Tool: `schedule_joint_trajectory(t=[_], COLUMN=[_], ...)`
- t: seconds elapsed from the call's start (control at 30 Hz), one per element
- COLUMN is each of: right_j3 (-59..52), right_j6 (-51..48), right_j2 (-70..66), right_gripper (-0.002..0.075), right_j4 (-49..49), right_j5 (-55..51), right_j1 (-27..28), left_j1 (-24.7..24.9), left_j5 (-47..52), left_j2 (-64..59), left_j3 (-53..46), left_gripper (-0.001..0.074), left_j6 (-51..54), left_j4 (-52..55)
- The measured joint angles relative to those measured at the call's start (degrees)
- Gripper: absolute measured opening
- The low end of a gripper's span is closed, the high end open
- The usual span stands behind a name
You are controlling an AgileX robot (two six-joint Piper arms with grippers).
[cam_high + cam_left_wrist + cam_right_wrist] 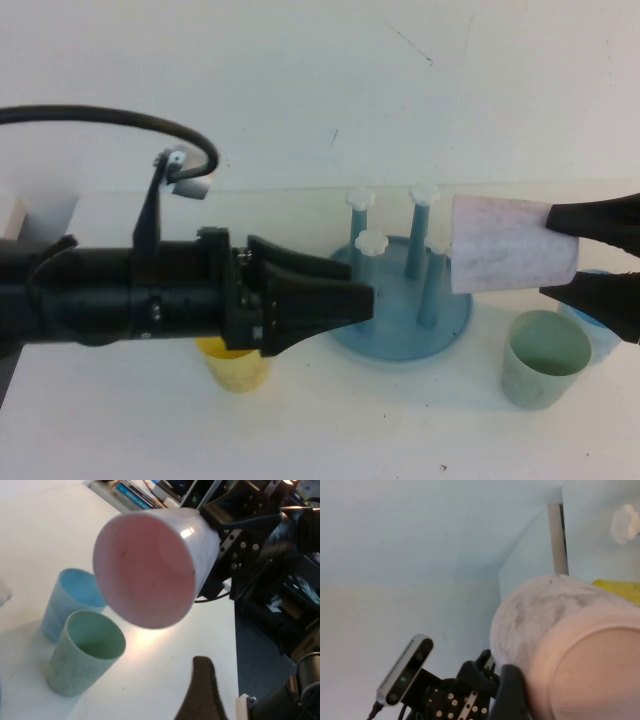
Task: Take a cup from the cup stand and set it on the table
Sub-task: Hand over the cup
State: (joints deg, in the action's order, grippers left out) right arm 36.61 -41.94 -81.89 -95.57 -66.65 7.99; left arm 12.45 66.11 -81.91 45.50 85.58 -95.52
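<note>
White tabletop fills the lower half of the high view and meets a pale wall along a line just above mid-frame; bare surface lies open along the bottom edge and between the yellow cup and the green cup.

Centre: the cup stand, a blue dish with upright blue pegs capped in white, rests on the table. No cup sits on the pegs that can be seen.

Right of centre: the cup, pale pink and speckled, lies on its side in the air, its mouth toward the stand and just beside the rightmost pegs. The right gripper enters from the right edge and holds it by the base end, one dark finger above and one below, jaws spread to the cup's width. The left wrist view looks into the cup's pink interior, which holds nothing.

Lower right: a green cup stands upright and empty; a blue cup stands just behind it, close to the right edge, partly hidden by the lower finger.

Left: the left gripper reaches in from the left edge, tips beside the stand's rim, holding nothing; its jaw opening cannot be told. A yellow cup stands beneath it, mostly covered.
</note>
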Motion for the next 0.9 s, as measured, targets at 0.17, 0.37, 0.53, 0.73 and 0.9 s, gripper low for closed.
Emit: schedule_joint_trajectory(t=[0.17,0.37,0.53,0.73,0.9], right_j3=[0.0,0.0,0.0,0.0,0.0], right_j6=[-0.4,-0.4,-0.5,-2.6,-3.1], right_j2=[0.0,0.0,0.0,0.0,0.0], right_gripper=[0.0549,0.0549,0.0549,0.0549,0.0549], right_j4=[0.0,0.0,-0.3,-0.8,-0.7], right_j5=[0.0,0.0,0.2,0.2,0.1], right_j1=[0.0,0.0,0.1,0.3,0.3], left_j1=[5.3,10.0,12.0,14.8,16.7], left_j5=[-0.5,-5.5,-6.6,-8.4,-10.2], left_j2=[-5.0,-9.3,-12.0,-14.7,-16.2], left_j3=[7.5,14.3,17.6,21.3,22.6], left_gripper=[0.0484,0.0482,0.0482,0.0477,0.0458], left_j6=[3.0,3.9,4.0,4.0,3.4], left_j4=[0.0,-0.2,-0.2,-0.1,0.0])
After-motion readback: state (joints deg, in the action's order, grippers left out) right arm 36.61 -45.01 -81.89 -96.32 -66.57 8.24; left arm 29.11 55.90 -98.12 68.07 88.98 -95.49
